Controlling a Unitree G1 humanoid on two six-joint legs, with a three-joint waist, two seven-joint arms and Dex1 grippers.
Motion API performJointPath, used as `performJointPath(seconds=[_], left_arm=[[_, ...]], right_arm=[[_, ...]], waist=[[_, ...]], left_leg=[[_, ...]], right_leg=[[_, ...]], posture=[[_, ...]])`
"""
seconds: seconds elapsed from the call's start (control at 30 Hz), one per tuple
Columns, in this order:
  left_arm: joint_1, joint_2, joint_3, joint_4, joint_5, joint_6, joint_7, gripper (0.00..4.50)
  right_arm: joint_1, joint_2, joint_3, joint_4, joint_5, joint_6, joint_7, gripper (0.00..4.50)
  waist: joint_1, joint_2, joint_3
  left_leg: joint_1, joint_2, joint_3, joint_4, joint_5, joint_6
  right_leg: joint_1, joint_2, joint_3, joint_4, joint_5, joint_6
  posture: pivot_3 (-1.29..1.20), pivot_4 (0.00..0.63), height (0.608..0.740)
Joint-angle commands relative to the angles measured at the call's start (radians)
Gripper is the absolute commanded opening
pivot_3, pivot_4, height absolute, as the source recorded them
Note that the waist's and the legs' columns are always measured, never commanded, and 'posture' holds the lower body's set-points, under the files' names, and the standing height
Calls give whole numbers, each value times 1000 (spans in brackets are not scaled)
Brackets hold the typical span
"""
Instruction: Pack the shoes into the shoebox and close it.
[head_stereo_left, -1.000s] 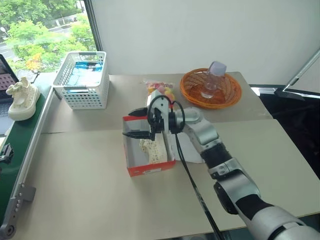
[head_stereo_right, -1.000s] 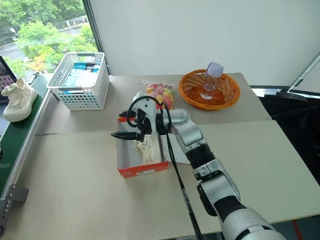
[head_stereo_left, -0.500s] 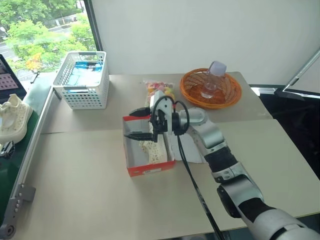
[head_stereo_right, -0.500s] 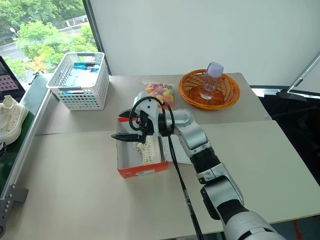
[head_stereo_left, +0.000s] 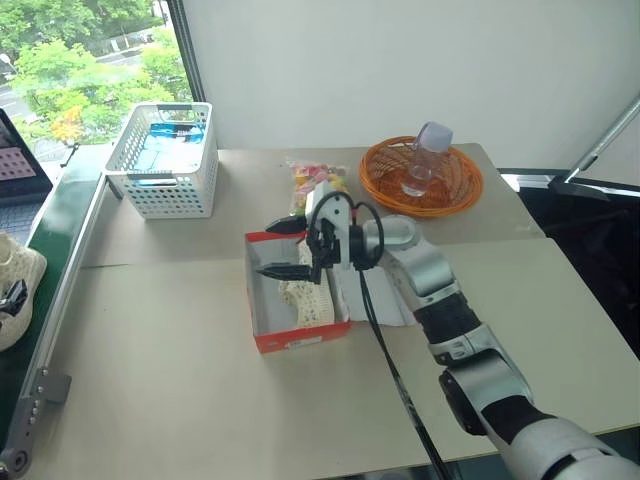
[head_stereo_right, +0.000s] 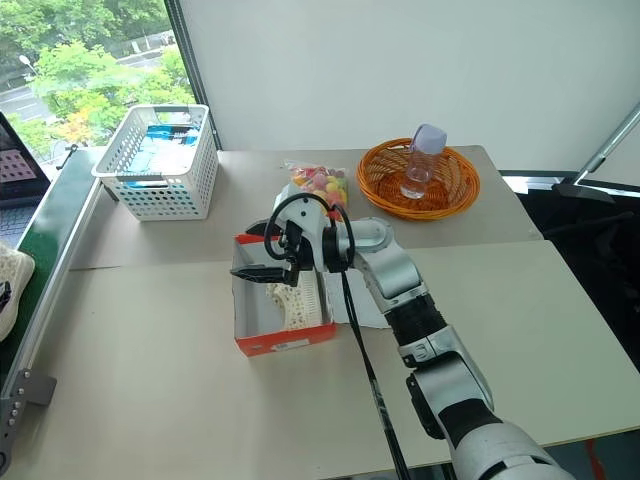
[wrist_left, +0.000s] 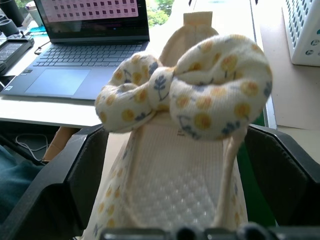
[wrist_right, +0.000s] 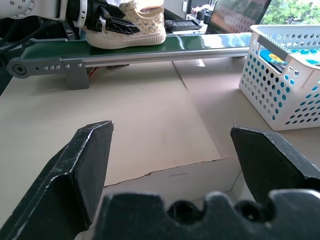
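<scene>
One shoe (head_stereo_left: 305, 295) lies in shoebox (head_stereo_left: 262, 305), frame centre. Second shoe (wrist_left: 185, 125), far left, sits between wide-open left claw (wrist_left: 180, 170) fingers, ungripped. Right claw (head_stereo_left: 290, 248) agape, empty. Soft, light knit: pinch sidewalls.

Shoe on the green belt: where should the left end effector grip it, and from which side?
Grip the shoe across its two long sides, near the bow, coming in along its length. It sits upright on its sole and is narrow there, and the open left end effector straddles it that way.
</scene>
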Motion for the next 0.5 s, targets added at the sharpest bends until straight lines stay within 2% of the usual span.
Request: performJointPath(seconds=[0.03,0.13,0.23,0.4,0.5], left_arm=[[2,40,-9,9,-10,35,-24,4500],[18,27,-7,2,-23,67,-37,3792],[31,6,-2,-28,-38,66,-42,2618],[45,-28,3,-124,-65,93,-30,933],[38,-50,4,-222,-82,119,2,291]], right_arm=[[-11,-8,-14,-44,14,2,0,4409],[-14,-11,-13,-44,13,3,-1,4500],[-15,-12,-11,-45,13,4,-2,4500],[-20,-10,-11,-45,11,5,-5,4500],[-23,-10,-12,-41,11,4,-8,4500]], waist=[[0,0,0],[4,0,0],[10,0,0],[17,1,0],[28,0,0]], left_leg=[[0,0,0,0,0,0],[0,0,0,0,0,0],[0,0,0,0,0,0],[0,0,0,0,-1,-4],[0,0,0,0,-1,-4]], right_leg=[[0,0,0,0,0,0],[0,0,0,0,0,0],[0,0,-1,1,0,0],[0,-1,-1,1,0,0],[0,-1,-1,1,0,0]], posture=[[0,150,740],[0,150,740],[0,150,740],[0,150,740],[0,150,740]])
